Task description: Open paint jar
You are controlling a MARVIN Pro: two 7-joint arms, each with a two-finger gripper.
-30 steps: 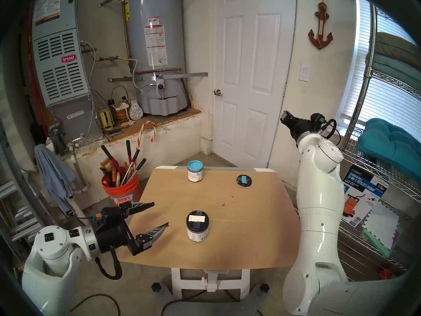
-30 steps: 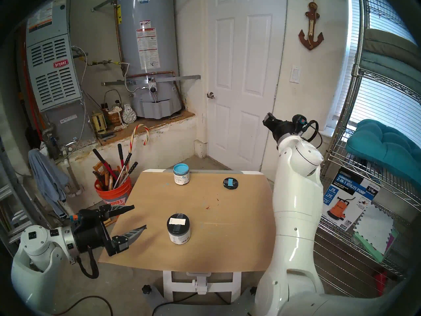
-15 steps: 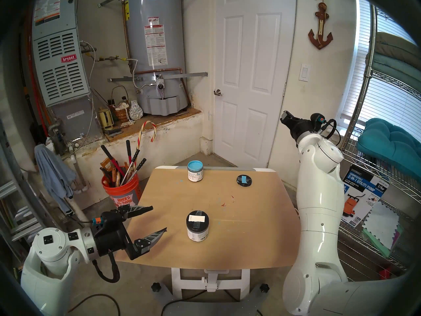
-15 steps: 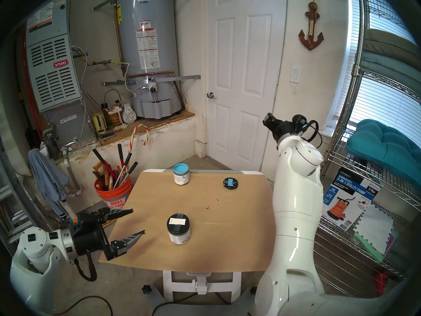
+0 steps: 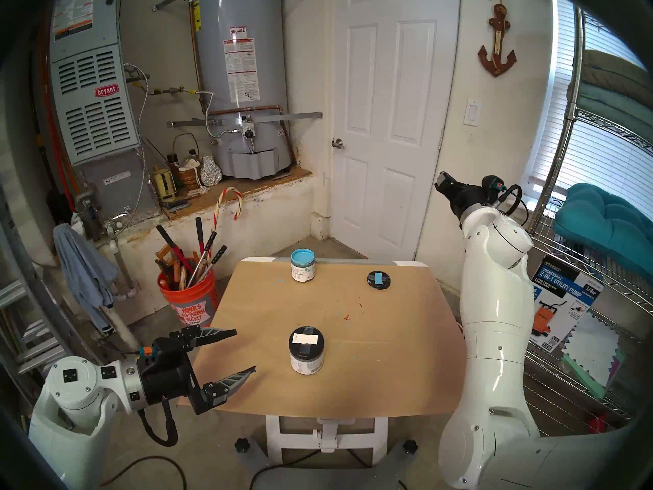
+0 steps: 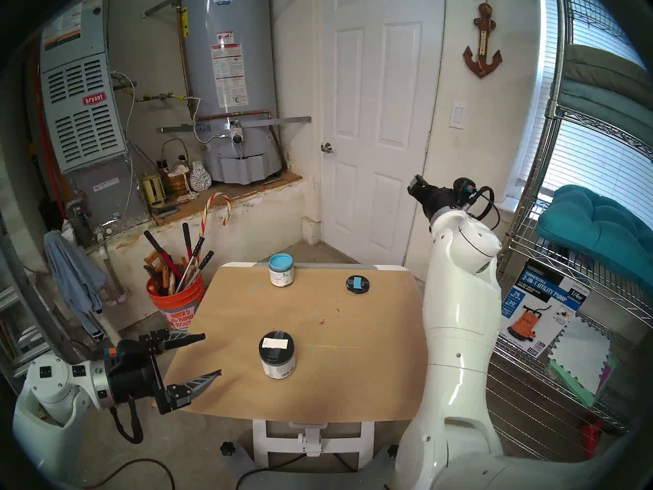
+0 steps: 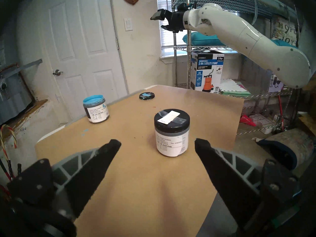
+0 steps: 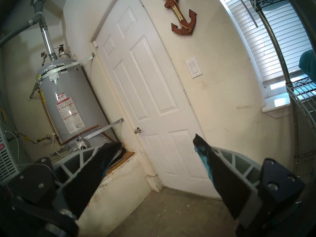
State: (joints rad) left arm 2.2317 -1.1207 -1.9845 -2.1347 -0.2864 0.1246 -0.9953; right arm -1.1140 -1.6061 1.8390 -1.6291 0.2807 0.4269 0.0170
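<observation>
The paint jar stands upright on the near middle of the brown table. Its black lid, marked with a white tape strip, sits on top, and the label is white. My left gripper hovers open at the table's left edge, level with the jar, a hand's width to its left and not touching it. In the left wrist view the jar sits just beyond the spread fingertips of this gripper. My right gripper is raised high at the right, open and empty, facing the door.
An open jar of light-blue paint stands at the table's far edge. A loose black lid with blue tape lies to its right. An orange bucket of tools stands left of the table, and wire shelving is at the right.
My left gripper has drifted a little toward the table's near edge and slightly away from the jar, still open. The right arm and the jar have not moved.
</observation>
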